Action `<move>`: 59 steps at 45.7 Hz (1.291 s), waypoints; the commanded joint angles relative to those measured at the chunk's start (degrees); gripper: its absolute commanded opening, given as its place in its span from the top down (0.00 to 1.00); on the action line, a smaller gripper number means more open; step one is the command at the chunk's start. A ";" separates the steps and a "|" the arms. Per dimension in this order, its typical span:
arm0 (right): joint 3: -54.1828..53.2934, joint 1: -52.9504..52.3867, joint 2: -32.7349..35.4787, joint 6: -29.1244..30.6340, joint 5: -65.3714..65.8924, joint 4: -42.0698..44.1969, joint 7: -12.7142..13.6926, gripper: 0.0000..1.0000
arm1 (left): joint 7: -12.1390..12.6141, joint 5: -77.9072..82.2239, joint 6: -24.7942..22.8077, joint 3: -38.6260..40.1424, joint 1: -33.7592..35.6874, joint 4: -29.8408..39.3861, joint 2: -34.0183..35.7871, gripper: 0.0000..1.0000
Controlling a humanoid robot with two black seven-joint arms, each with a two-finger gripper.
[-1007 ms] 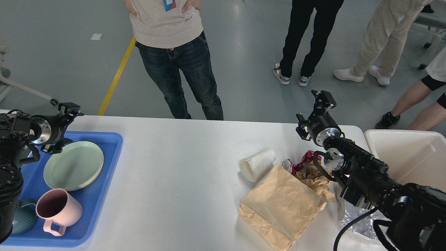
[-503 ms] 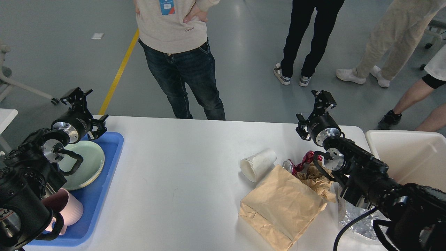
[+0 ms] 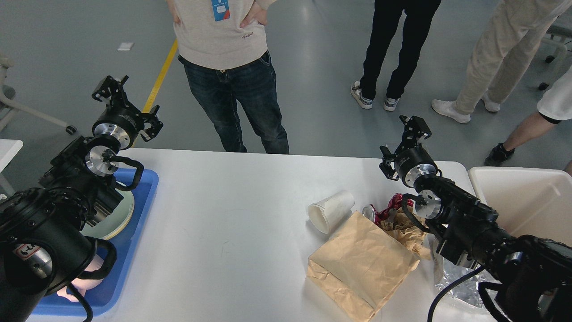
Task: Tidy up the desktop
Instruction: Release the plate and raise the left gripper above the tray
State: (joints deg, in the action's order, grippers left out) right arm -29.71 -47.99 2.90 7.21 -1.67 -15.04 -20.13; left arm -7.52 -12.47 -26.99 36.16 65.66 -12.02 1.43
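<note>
A: Reading the counter [image 3: 232, 210] layout: where does the clutter sit?

B: Toward the right edge. A white paper cup [image 3: 330, 211] lies on its side, touching a brown paper bag [image 3: 362, 264]; a crushed red can [image 3: 385, 208] lies just beside both. A blue tray [image 3: 134, 210] holding a green plate [image 3: 117, 220] occupies the left edge.

A: Gripper status?

B: The left gripper [image 3: 109, 85] hangs above the far left corner, the right gripper [image 3: 414, 125] above the far right corner. Both are empty; finger spacing cannot be determined.
</note>
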 commanded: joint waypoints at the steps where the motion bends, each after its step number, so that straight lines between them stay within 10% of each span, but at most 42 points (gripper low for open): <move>1: 0.00 0.00 0.00 0.00 0.00 0.01 0.00 0.00 | -0.21 0.08 0.10 -0.04 2.28 -0.02 -2.57 0.04; 16: 0.00 0.00 0.00 0.00 0.00 0.01 0.00 0.00 | -1.44 0.08 -0.61 -0.13 -0.97 0.60 -3.63 0.04; 26: 0.00 0.00 0.00 0.09 0.00 0.01 0.00 0.00 | -9.70 0.17 -0.96 -0.22 -4.13 0.95 -3.89 0.04; 36: 0.00 0.00 0.00 0.09 0.00 0.01 0.00 0.00 | -10.23 0.34 -0.26 -3.20 -4.31 1.30 -3.98 0.04; 59: 0.00 0.00 0.00 0.09 0.00 0.01 0.00 0.00 | -22.26 0.26 -1.05 -20.17 -9.32 1.30 -6.53 0.04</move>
State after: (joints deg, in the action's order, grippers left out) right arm -29.71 -47.99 2.90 7.30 -1.67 -15.02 -20.13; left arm -26.86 -12.20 -28.01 17.00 56.80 -10.71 -4.58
